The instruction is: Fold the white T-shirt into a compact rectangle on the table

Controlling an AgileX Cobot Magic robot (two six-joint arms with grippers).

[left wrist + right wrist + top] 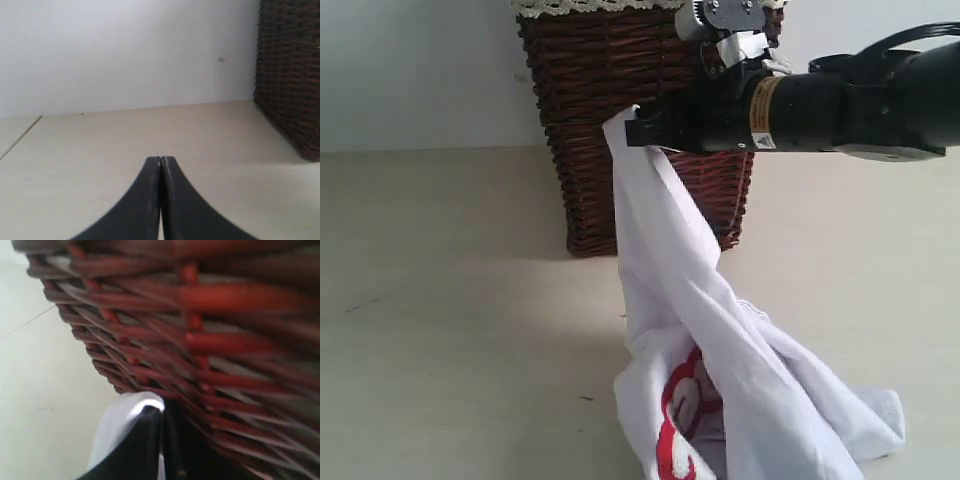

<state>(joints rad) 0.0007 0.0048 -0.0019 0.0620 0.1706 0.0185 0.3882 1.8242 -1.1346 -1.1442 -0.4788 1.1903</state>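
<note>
And here's the right pincer (632,131), slim and black, jaws clamped tight on a pinch of the white cotton T-shirt (720,370), with a corner of cloth poking out just above the tips. From that grip the T-shirt hangs below the pincer as a twisted rope of fabric. It then spills into a crumpled heap on the pale beige matte bench (450,300), lower down and a little towards the arm's own side. In the heap a red band (672,425) shows between the folds (only part of it; the rest is tucked under). So the top is lifted and the bottom lies on the bench.

Just behind the pincer stands the dark brown wicker basket (585,100), its pale lace trim (560,7) up above the pincer. From the right wrist, the pincer (161,415) is pressed together with the T-shirt (122,422) wrapped round one side of its tips. The basket (210,320) looms blurred just beyond; whether they touch, I cannot tell.

Over to the left pincer (160,161): jaws flat together, gripping nothing, held well above the bench (90,155). The basket (290,75) sits ahead and off to one side of it, with a plain white wall (125,50) beyond.
</note>
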